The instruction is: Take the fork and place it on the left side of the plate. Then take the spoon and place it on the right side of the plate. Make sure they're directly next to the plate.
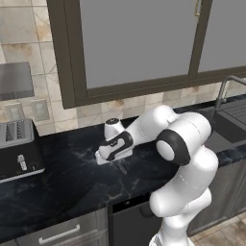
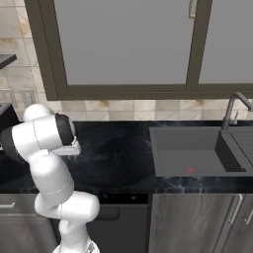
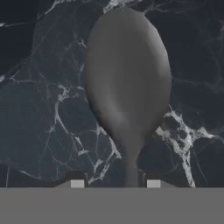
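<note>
The spoon (image 3: 127, 83) lies on the black marble counter, seen close up in the hand view. Its grey oval bowl points to the top of that view, and its narrow neck runs down between my fingertips (image 3: 77, 183). My gripper (image 3: 115, 183) straddles the neck with the jaws part-way apart and a gap on each side. From the left base view, the hand (image 1: 113, 148) reaches down to the counter mid-way along it. A faint round outline (image 2: 116, 160) right of the arm may be the plate. The fork is out of view.
A black toaster (image 1: 19, 149) stands at the counter's left end. To the right lie the sink (image 2: 192, 153) and its faucet (image 2: 231, 108). Upper cabinets and a tiled wall back the counter (image 1: 72, 182), whose front edge lies close to the arm's base.
</note>
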